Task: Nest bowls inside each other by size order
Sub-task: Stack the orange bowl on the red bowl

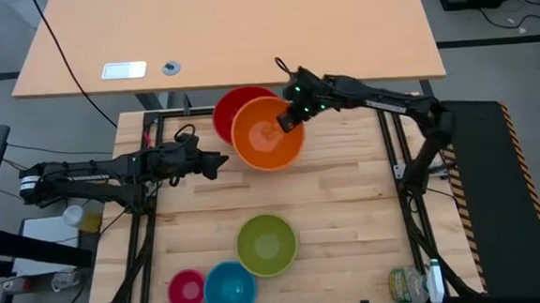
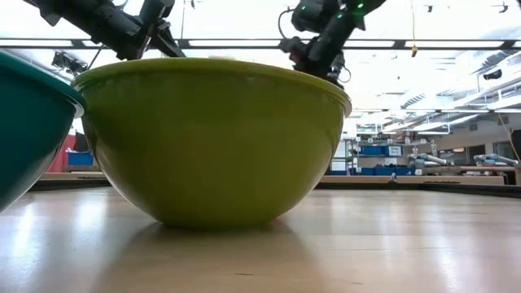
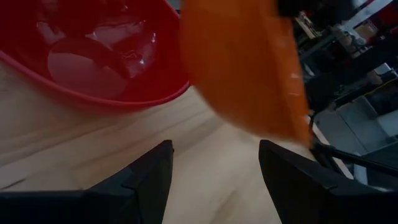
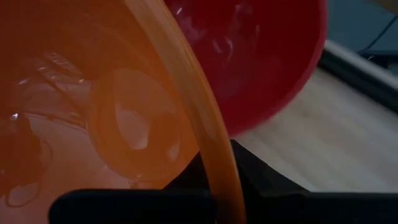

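Far left of the red bowl point(image 1: 230, 110): left gripper point(image 1: 216, 162), fingers spread wide and holding nothing, parked high over the bare wooden table point(image 1: 348, 194) just short of both upper bowls, as if waiting. At the near-left edge, well apart from the red bowl: pink bowl point(image 1: 186, 289), then blue bowl point(image 1: 230, 288) touching or nearly touching it, then lime green bowl point(image 1: 266, 244) a little nearer the red one, all three upright and loose. At the back centre: red bowl resting on the table, mouth up, partly covered by the orange bowl point(image 1: 269, 133), which overlaps its near-right side and appears lifted and tilted rather than seated. Right of the red bowl: right gripper point(image 1: 289, 115), closed on the orange bowl's rim, one finger inside and one outside by the right wrist view. Step in hand, by judgement: first nesting, orange into red. Next move likely calls for carrying the orange bowl back over the red bowl's centre, levelling it, lowering until the rims sit concentric, then opening. Red bowl close to the table's far edge, so little margin for a push that way; broad open wood between the red bowl and the green one for repositioning; left gripper near enough to the orange bowl's left flank to need watching.
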`<state>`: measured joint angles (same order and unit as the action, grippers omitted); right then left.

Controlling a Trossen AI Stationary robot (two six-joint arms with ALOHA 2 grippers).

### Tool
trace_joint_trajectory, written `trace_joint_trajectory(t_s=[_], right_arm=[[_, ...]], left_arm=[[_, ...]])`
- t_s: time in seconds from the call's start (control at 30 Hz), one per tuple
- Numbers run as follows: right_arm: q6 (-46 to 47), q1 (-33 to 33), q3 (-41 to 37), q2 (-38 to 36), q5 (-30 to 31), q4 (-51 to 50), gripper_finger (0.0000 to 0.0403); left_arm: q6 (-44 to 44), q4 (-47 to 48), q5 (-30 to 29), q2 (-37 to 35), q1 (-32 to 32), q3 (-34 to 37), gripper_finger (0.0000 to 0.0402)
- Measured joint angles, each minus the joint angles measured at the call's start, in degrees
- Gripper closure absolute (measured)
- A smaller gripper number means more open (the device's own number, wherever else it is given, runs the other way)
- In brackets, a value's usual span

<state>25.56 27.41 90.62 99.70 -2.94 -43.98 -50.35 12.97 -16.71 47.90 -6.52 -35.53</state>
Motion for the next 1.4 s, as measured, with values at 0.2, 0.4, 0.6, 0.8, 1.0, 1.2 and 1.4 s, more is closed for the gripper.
trace_joint_trajectory(t_s=[0.2,0.4,0.6,0.8,1.0,1.2,1.4], right_arm=[[-0.21,1.62,6.95,7.17,1.07,0.57,0.0374],[0.26,2.88,11.39,13.22,3.37,2.52,0.0374],[2.35,4.6,13.71,16.93,3.47,4.45,0.0374],[4.48,6.54,12.77,17.46,3.26,8.1,0.0373],[4.14,7.39,12.55,17.48,3.53,8.23,0.0373],[2.57,7.14,12.55,19.56,3.97,8.23,0.0373],[2.76,6.5,12.53,20.93,5.07,8.64,0.0373]], left_arm=[[0.45,-1.19,2.02,0.0,0.0,0.0,0.0161],[1.66,-2.34,2.62,0.0,0.02,0.0,0.0161],[1.68,-2.36,3.02,0.0,0.04,0.0,0.0161],[0.63,-3.45,3.08,0.02,1.19,0.0,0.0161],[0.42,-4.75,2.68,0.02,2.57,0.0,0.0161],[0.57,-5.96,1.4,0.04,2.91,0.0,0.0161],[0.46,-6.18,1.38,0.04,3.01,0.0,0.0161]])
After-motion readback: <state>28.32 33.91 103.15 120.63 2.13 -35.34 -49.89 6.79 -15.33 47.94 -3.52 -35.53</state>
